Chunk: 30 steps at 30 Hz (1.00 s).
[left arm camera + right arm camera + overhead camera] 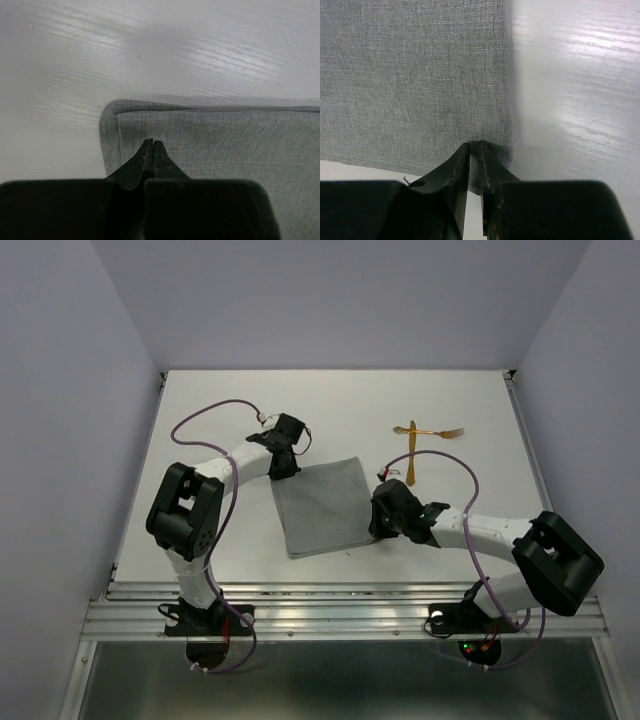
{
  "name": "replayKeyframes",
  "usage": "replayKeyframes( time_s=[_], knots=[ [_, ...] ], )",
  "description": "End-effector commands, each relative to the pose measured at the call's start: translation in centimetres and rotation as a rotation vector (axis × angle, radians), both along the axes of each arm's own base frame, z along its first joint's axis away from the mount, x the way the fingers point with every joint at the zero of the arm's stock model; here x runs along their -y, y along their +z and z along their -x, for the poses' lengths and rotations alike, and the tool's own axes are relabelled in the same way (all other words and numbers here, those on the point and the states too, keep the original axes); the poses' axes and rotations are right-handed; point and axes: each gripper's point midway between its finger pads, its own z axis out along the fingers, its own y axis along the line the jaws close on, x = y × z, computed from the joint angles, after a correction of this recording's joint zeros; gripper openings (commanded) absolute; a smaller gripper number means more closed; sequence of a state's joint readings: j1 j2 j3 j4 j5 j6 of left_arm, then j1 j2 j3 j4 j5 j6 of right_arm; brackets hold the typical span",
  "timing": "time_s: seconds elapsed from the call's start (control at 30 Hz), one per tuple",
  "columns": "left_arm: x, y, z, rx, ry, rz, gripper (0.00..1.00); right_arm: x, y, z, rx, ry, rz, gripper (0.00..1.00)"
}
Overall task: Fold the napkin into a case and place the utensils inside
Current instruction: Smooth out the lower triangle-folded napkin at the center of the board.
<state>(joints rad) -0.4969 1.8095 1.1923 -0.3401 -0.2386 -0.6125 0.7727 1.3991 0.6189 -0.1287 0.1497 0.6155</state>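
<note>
The grey napkin [322, 505] lies flat on the white table as a nearly square sheet, and a second layer peeks out at its far left corner [110, 125]. No case is in view. My left gripper [284, 472] rests shut on that corner, its tips [152, 142] pressed together on top of the cloth [225, 145] with nothing between them. My right gripper [377, 528] is shut on the napkin's near right corner [495, 150], and cloth shows between its fingers [476, 146]. Two golden utensils lie crossed at the back right: a fork [440, 432] and a second piece [412, 455].
Purple cables [215, 410] loop over both arms. The utensils lie just behind the right arm's wrist. A metal rail [340, 605] runs along the table's near edge. Lilac walls [60, 440] close in the table on the left, right and back.
</note>
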Motion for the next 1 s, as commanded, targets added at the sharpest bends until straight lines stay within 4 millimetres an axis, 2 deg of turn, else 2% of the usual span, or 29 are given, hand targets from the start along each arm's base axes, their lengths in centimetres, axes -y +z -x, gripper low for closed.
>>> replayKeyframes(
  time_s=[0.0, 0.13, 0.2, 0.23, 0.27, 0.3, 0.37, 0.43, 0.57, 0.73, 0.97],
  knots=[
    [-1.2, 3.9, -0.7, 0.085, 0.063, 0.009, 0.00, -0.2, 2.2, -1.2, 0.046, -0.012, 0.002, 0.21],
    [-1.8, 4.4, -0.7, 0.095, 0.089, 0.021, 0.00, -1.1, 4.4, -2.5, 0.091, -0.022, -0.029, 0.27],
    [-2.2, 4.2, -0.7, 0.093, 0.112, 0.045, 0.12, -1.3, 5.0, -2.7, 0.102, -0.024, -0.037, 0.30],
    [-2.1, 3.6, -0.5, 0.080, 0.110, 0.067, 0.40, -1.4, 5.2, -3.0, 0.109, -0.028, -0.040, 0.32],
    [-2.1, 3.4, -0.5, 0.077, 0.109, 0.083, 0.55, -1.4, 5.3, -3.1, 0.112, -0.032, -0.042, 0.33],
    [-2.0, 3.2, -0.5, 0.075, 0.104, 0.095, 0.67, -1.4, 5.3, -3.2, 0.113, -0.035, -0.041, 0.34],
    [-1.7, 2.4, -0.5, 0.066, 0.096, 0.117, 0.77, -1.4, 5.2, -3.2, 0.109, -0.037, -0.039, 0.36],
    [-1.8, 1.6, -0.5, 0.052, 0.109, 0.122, 0.75, -1.4, 5.2, -3.2, 0.108, -0.037, -0.038, 0.36],
    [-2.1, 0.3, -0.5, 0.037, 0.131, 0.126, 0.63, -1.4, 5.2, -3.2, 0.112, -0.033, -0.035, 0.36],
    [-2.4, -1.0, -0.9, 0.028, 0.151, 0.109, 0.60, -1.5, 5.2, -3.1, 0.109, -0.025, -0.036, 0.36],
    [-2.5, -3.6, -0.5, -0.019, 0.160, 0.088, 0.48, -1.5, 5.5, -3.2, 0.115, -0.019, -0.032, 0.37]
  ],
)
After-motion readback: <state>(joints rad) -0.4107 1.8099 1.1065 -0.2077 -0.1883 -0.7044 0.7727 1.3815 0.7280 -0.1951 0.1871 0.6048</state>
